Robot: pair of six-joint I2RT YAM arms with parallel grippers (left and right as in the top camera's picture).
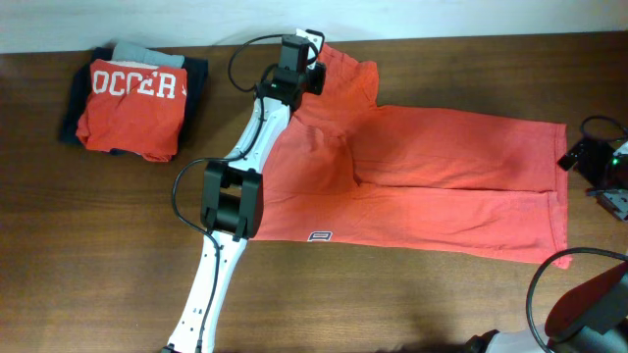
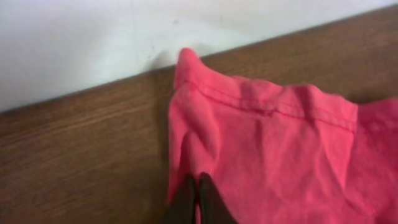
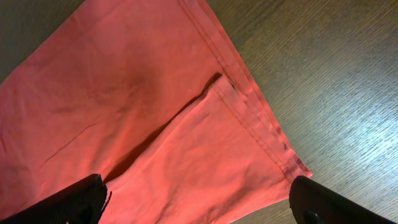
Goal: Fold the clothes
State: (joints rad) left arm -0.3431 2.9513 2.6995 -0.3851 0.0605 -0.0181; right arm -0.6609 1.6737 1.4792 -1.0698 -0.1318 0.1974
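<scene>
The coral-red T-shirt lies spread across the table, with its small hem label at the front edge. My left gripper is at the far sleeve by the table's back edge. In the left wrist view its fingers are pressed together on the left edge of the sleeve cloth. My right gripper is by the shirt's right end. In the right wrist view its jaws are wide open over a stitched corner of the shirt and hold nothing.
A stack of folded clothes, topped by a red shirt with white letters, sits at the back left. The white wall runs along the table's back edge. Black cables loop beside the left arm.
</scene>
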